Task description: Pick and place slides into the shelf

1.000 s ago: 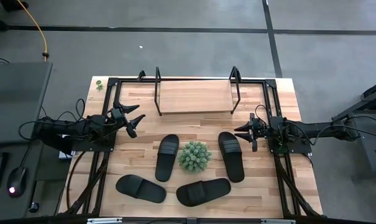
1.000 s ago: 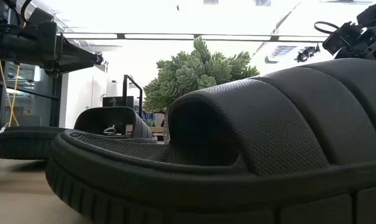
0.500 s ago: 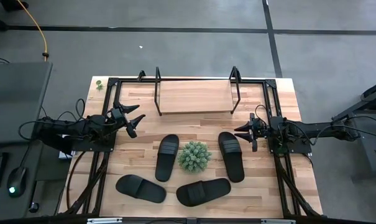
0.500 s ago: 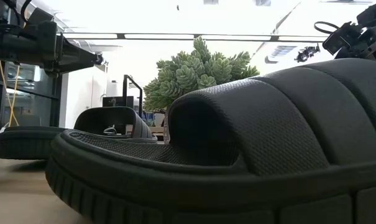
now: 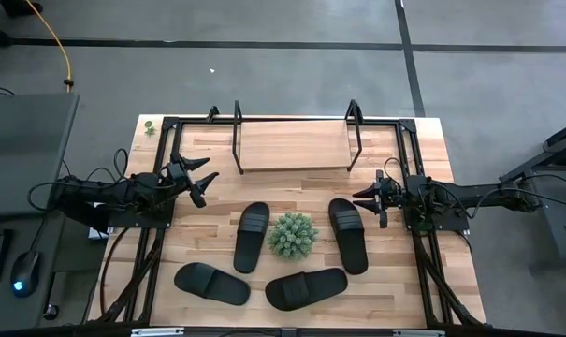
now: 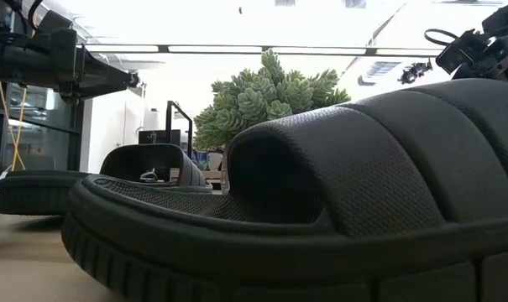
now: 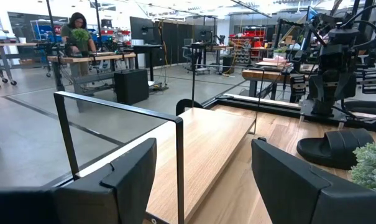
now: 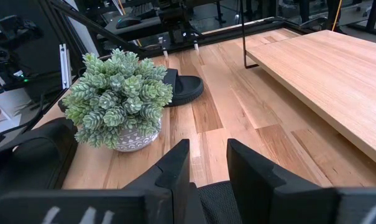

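Four black slides lie sole-down on the table in the high view: one [image 5: 252, 236] left of the plant, one [image 5: 349, 234] right of it, and two [image 5: 211, 284] [image 5: 306, 288] near the near edge. The shelf [image 5: 295, 145] stands at the far edge, its plank bare between black hoop frames. My left gripper [image 5: 200, 183] hangs open off the shelf's left end, facing along the plank [image 7: 206, 143]. My right gripper [image 5: 369, 200] is open above the table beside the right slide's far end, whose ribbed strap [image 8: 222, 198] shows below its fingers. Neither gripper touches anything.
A round green spiky plant [image 5: 293, 235] in a pale pot stands between the two middle slides. Black frame rails [image 5: 142, 243] run along both sides of the table. In the low view the nearest slide [image 6: 321, 210] fills the foreground. A person stands far off in the room.
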{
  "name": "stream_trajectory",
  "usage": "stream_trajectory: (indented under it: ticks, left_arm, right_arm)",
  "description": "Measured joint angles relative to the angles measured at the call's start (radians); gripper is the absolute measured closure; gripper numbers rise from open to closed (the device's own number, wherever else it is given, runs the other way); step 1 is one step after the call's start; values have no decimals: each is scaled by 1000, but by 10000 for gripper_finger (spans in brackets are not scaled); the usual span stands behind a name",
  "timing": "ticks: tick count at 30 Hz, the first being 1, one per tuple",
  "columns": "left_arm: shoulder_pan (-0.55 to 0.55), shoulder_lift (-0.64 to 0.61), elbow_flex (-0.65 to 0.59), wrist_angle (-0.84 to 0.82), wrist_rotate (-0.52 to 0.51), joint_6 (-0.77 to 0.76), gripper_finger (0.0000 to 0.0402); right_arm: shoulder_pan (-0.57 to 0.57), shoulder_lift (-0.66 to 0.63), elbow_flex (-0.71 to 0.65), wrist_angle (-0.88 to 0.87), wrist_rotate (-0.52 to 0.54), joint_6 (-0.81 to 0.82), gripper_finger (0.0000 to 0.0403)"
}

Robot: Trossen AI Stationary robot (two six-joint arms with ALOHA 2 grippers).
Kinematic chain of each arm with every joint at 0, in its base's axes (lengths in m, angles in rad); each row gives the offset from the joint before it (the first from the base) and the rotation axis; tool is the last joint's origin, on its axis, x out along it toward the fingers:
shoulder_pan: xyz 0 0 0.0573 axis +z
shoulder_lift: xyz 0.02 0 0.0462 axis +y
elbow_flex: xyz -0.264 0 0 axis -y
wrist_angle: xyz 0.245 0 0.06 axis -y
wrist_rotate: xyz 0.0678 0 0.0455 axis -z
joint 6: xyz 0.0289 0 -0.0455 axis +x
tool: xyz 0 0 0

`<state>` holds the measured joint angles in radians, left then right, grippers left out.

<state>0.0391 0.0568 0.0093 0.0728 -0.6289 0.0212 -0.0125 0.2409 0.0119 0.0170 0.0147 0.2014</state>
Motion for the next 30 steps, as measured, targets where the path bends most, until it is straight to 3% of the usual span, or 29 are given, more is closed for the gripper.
stream_trajectory:
  ticks: [13,18,24,30]
  left_arm:
    - [0,0,0,0,0,0,156]
    - [0,0,0,0,0,1,156]
    - [0,0,0,1,-54,210,156]
    - [0,0,0,1,-49,233,156]
  right_arm:
    - [0,0,0,0,0,-2,304]
    - [0,0,0,-6,0,-75,304]
    - [0,0,0,-7,0,-71,304]
    - [0,0,0,-6,0,-117,304]
